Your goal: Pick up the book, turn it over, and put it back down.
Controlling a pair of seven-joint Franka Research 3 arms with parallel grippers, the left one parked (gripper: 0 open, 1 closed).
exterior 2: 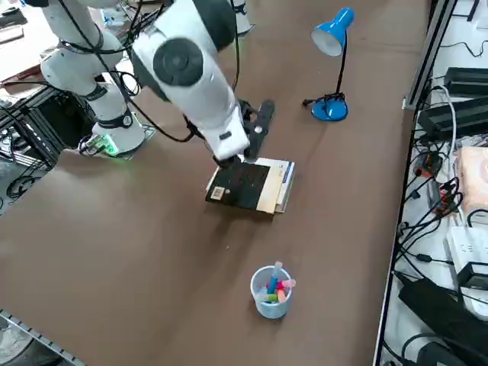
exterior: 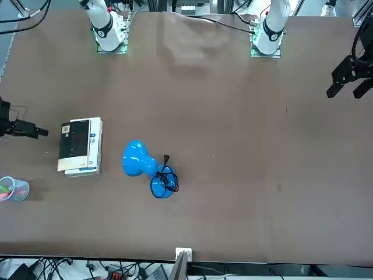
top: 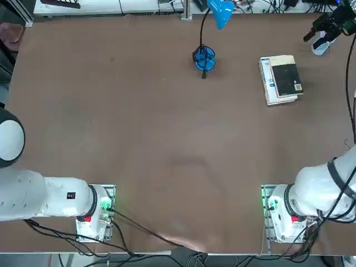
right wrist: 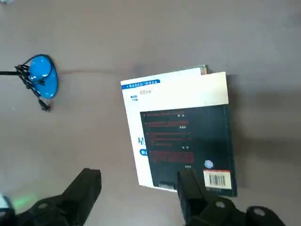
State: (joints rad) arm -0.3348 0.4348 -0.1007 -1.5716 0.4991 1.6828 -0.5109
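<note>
Near the book (right wrist: 188,96), the right gripper (right wrist: 139,179) is hovering, fingers (right wrist: 83,190) apart. The book is lying on the table (exterior 2: 114,267), black panel (right wrist: 197,146) upward. Right of the book, a cup (exterior 2: 273,302) is holding markers (exterior 2: 276,288); farther away, left of it, a blue lamp (exterior 2: 330,110) is standing.

A robotics laboratory is shown. Two white jointed robot arms (top: 61,192) are bolted along one long edge of a broad brown bench (top: 167,133), with cables (top: 50,232) trailed from their bases; the right gripper (right wrist: 136,174) is suspended over the bench, toward its far right corner. Past the opposite long edge, a metal post (exterior: 179,268), black equipment boxes (exterior 2: 457,118), tangled wiring (exterior 2: 415,229) and a white power strip (exterior 2: 467,248) are seen. A blue desk lamp (exterior 2: 329,109) and a cup of pens (exterior 2: 271,293) are placed on the bench.
</note>
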